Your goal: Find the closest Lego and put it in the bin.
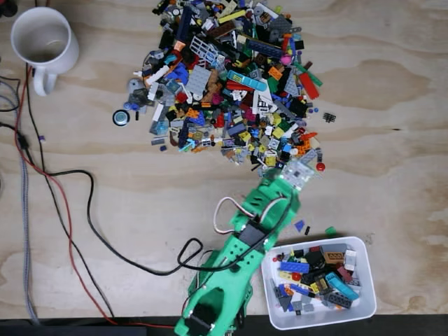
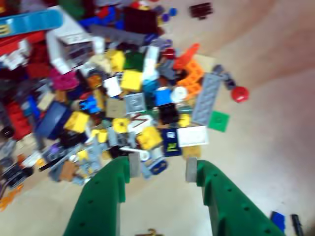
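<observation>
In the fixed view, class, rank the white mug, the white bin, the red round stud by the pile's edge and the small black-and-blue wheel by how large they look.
1. white bin
2. white mug
3. black-and-blue wheel
4. red round stud

All lie flat on the table, so nearness hardly distorts this order.

Bright, even light, faint shadows — fixed view sharp, wrist view blurred throughout.

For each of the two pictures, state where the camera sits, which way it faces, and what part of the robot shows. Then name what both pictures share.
Fixed view: above the table, facing straight down on the Lego pile, bin and green arm.
Wrist view: rides on the arm, facing forward and down at the pile's near edge; the open end effector shows at the bottom.
Shared: the pile, the end effector and a red round piece.
</observation>
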